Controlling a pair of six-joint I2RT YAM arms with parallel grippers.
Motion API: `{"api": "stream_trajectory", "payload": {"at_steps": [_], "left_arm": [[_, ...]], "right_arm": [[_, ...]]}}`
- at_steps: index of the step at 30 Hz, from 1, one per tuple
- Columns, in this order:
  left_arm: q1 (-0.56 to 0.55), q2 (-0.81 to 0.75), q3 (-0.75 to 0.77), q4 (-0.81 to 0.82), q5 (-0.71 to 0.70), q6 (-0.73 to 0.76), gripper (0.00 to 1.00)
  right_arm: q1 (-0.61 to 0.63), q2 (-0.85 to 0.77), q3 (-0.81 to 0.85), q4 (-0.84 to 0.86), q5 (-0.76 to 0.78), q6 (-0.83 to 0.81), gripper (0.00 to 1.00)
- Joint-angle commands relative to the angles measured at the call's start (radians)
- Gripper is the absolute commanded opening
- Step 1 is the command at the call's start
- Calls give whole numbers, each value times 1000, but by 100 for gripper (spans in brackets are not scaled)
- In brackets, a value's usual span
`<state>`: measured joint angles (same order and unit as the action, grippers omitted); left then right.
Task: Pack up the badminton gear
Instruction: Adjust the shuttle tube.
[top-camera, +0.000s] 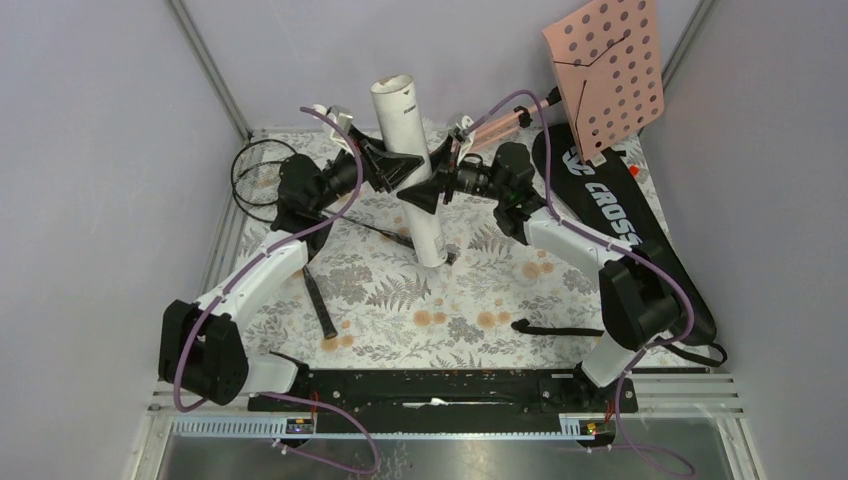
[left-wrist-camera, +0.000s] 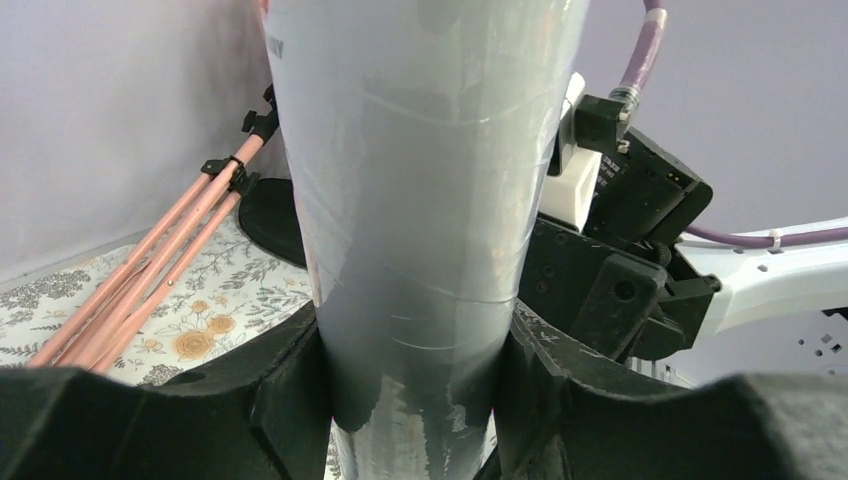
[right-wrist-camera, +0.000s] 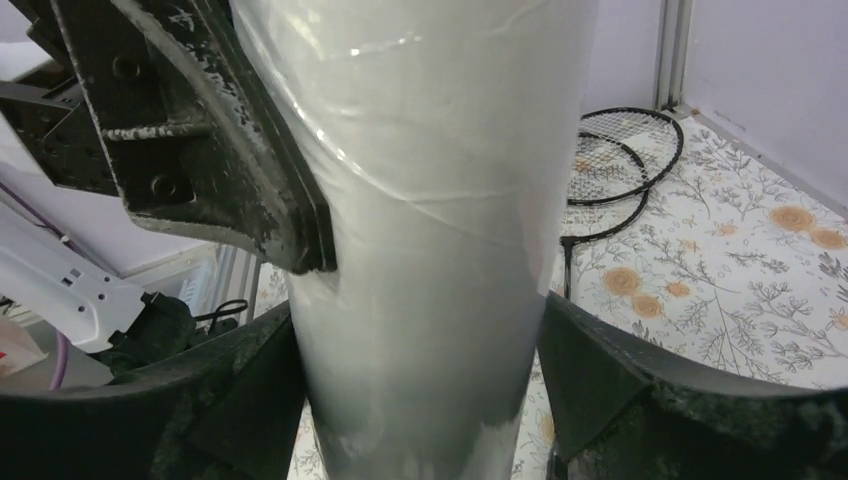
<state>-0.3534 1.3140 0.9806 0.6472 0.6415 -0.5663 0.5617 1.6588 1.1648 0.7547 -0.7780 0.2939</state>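
A table covered with a floral cloth (top-camera: 400, 290) is seen from above, enclosed by lilac walls (top-camera: 100, 150). Near the middle of the cloth a white tube (top-camera: 403, 120) is held roughly on end, its open top raised toward the camera. Whether its lower end touches the cloth cannot be told. The tube is clamped from the left by the left gripper (top-camera: 400, 165) and, just below that, the right gripper is closing around it from the right. Two black rackets (top-camera: 255, 175) are laid at the far left corner, their heads overlapping. A black bag (top-camera: 610, 210) lettered in white is stretched along the right side, with its strap (top-camera: 555, 328) lying on the cloth near the right arm. A pink music stand (top-camera: 607, 70) is placed at the far right corner.

In the left wrist view the white tube (left-wrist-camera: 420, 200) fills the centre and is pinched between the fingers (left-wrist-camera: 280, 400) of the left gripper (left-wrist-camera: 415, 400). The right gripper (left-wrist-camera: 620, 280) is seen behind it, and the stand's pink legs (left-wrist-camera: 150, 270) are seen at the left.

In the right wrist view the white tube (right-wrist-camera: 420, 250) is between the open fingers of the right gripper (right-wrist-camera: 420, 400). A finger of the left gripper (right-wrist-camera: 200, 130) is pressed against the tube higher up. The black rackets (right-wrist-camera: 610, 160) are seen lying flat on the cloth beyond.
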Motion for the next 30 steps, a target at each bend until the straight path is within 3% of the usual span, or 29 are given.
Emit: {"api": "stream_trajectory", "payload": {"at_steps": [1,3,6,11,17,23,28,30], "left_arm": [[-7,19,81,106,49,-33,40],[-7,23,97,55,35,5,49],[-6,31,127,-38,4,79,97],[26,93,209,-219,-216,130,99],[153,381,390,-134,-142,-60,99],[156,874,979,-511,-271,-99,93],[151,1258,1425,-586,-333,-213,97],[143,1326,1468,-570,-424,-231,99]], "right_arm": [[10,30,69,47,15,47,75],[10,17,56,37,51,30,62],[6,-27,-13,87,133,-9,54],[-41,-149,-112,-15,399,-110,50],[-125,-260,-203,-85,636,-201,46],[-136,-343,-263,-113,786,-341,49],[-142,-372,-307,-86,810,-359,50],[-144,-377,-317,-78,802,-355,50]]}}
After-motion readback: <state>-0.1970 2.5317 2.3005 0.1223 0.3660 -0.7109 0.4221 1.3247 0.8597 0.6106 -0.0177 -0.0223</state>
